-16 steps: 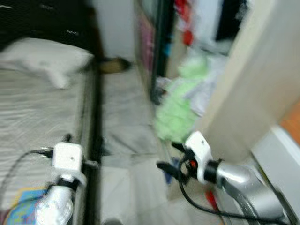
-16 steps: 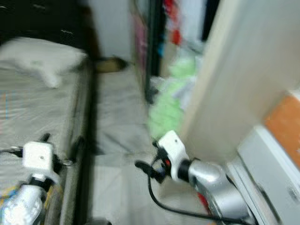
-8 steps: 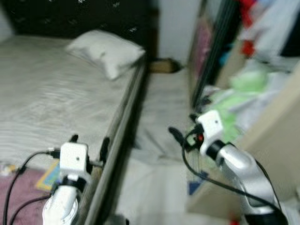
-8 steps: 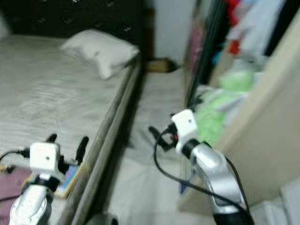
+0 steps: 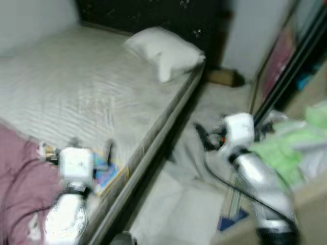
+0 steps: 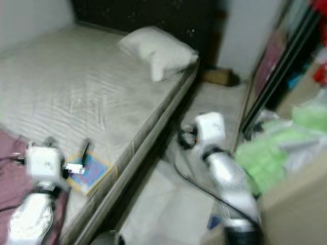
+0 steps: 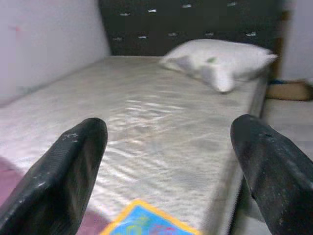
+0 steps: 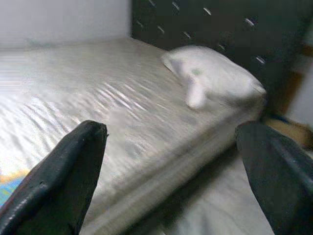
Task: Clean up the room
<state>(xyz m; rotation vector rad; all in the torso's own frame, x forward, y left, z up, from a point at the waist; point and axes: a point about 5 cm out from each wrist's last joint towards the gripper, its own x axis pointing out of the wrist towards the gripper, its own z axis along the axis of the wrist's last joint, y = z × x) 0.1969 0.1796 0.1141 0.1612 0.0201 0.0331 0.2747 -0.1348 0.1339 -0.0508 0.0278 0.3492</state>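
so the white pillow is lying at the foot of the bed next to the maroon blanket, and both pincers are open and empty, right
Not quite. The white pillow lies at the head of the bed, against the dark headboard, far from the maroon blanket, as the left eye view shows. The rest holds: the left pincer and right pincer are both open and empty.

Bedroom in a home. Low bed (image 5: 92, 97) with bare pale mattress, one white pillow (image 5: 163, 51) at the head, dark studded headboard (image 7: 195, 24) against a white wall. Maroon blanket (image 5: 20, 178) and a colourful book (image 6: 91, 171) lie near the foot. Narrow floor strip beside the bed; heaped green and white clothes (image 5: 286, 148) by a dark-framed wardrobe (image 5: 286, 76).
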